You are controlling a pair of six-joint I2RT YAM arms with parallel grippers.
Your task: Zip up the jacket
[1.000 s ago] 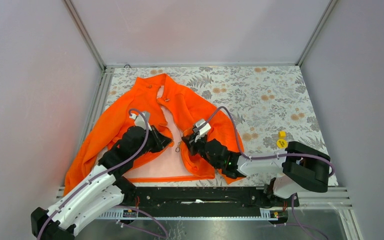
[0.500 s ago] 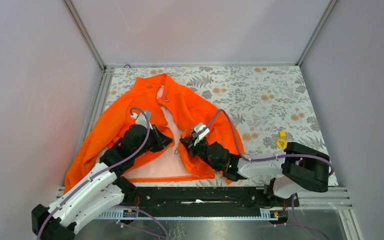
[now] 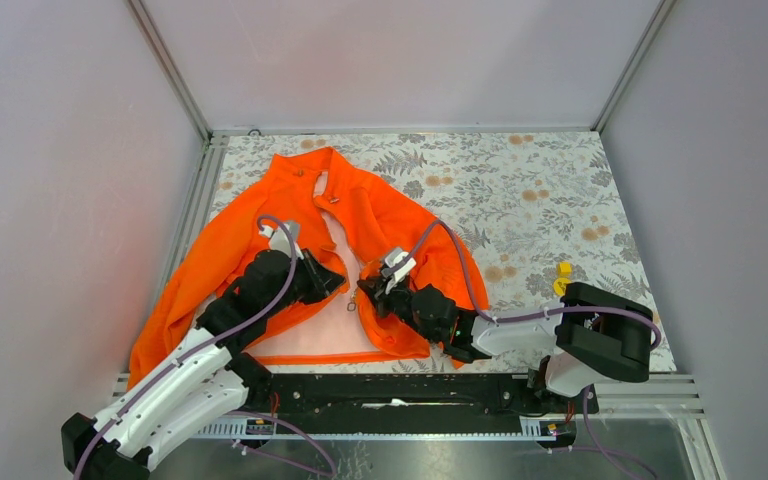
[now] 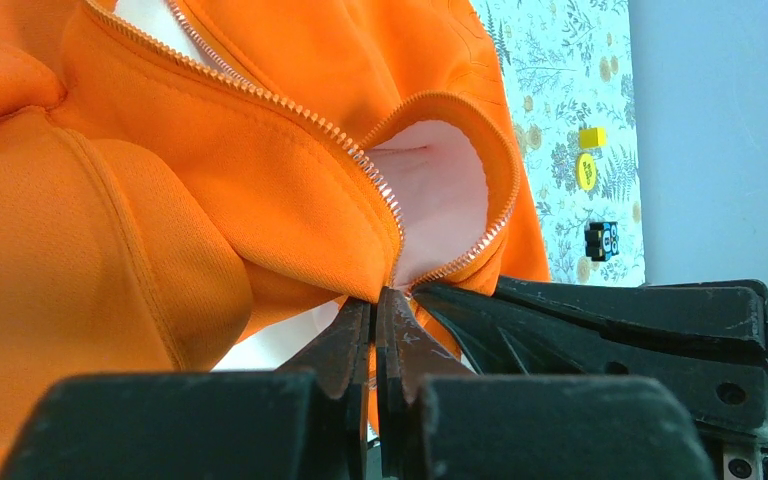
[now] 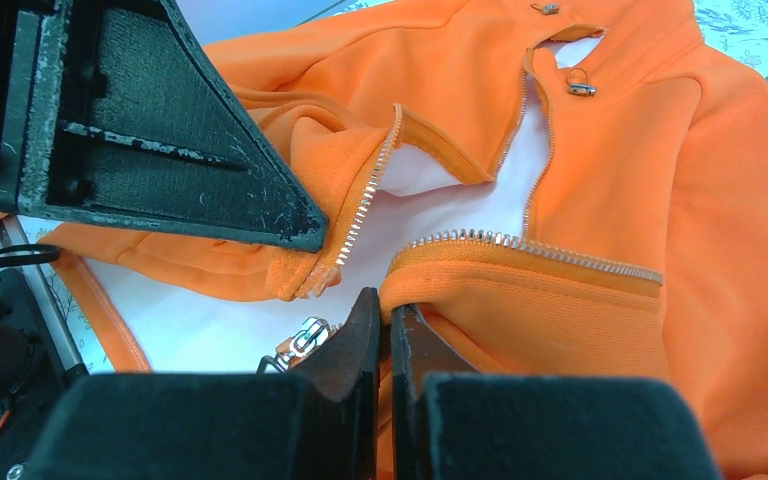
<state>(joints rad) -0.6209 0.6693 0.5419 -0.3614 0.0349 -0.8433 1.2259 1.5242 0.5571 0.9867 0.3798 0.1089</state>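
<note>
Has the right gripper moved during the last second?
Yes. The right gripper, shut on the jacket, shifted slightly left in the top view, farther from the small yellow object.

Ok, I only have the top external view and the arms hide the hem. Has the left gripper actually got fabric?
Observer: Yes. The left wrist view shows the left gripper shut on the jacket, pinching the edge at the bottom end of its zipper teeth.
Operator: And the right?
Observer: The right gripper is shut on the other front edge, just under that side's teeth.
Operator: The slider?
Observer: The slider hangs from the held edge beside the right gripper; neither gripper holds it.
</note>
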